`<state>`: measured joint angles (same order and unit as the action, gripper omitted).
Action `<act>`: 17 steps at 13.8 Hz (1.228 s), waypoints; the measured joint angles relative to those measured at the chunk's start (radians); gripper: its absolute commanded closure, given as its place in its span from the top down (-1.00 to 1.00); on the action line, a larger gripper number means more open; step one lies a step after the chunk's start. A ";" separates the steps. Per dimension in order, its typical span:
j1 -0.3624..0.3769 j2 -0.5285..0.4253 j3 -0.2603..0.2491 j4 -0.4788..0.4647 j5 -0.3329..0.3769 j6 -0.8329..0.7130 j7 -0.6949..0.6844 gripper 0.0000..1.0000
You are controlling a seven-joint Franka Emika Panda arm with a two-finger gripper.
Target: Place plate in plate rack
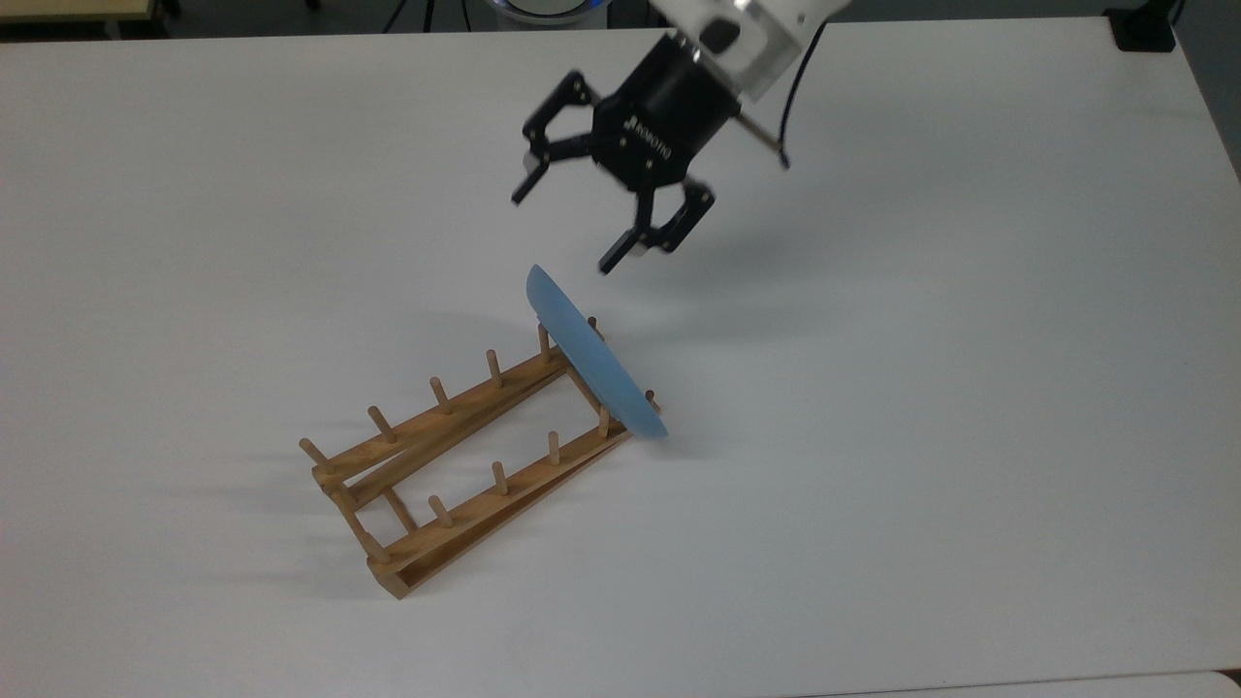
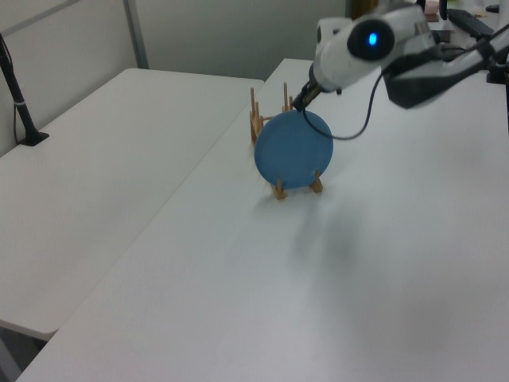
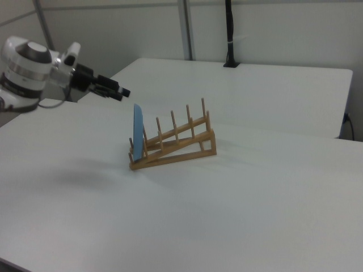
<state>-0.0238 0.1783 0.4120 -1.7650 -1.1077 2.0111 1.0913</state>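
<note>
The hand (image 1: 567,223) is wide open and empty; below it the plate (image 1: 593,361) stands in the plate rack (image 1: 456,456). Retreat straight upward, avoiding the rim.
</note>
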 measured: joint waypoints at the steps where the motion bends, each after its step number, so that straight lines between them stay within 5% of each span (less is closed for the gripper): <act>1: -0.002 -0.023 0.000 0.015 0.075 -0.002 -0.025 1.00; 10: -0.063 -0.180 -0.016 0.066 0.767 -0.259 -0.251 1.00; 14: -0.063 -0.255 -0.132 0.078 1.009 -0.344 -0.375 1.00; 17: -0.049 -0.270 -0.234 0.078 1.104 -0.349 -0.564 1.00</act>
<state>-0.0733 -0.0919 0.1777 -1.6870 -0.0035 1.6621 0.5269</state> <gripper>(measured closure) 0.000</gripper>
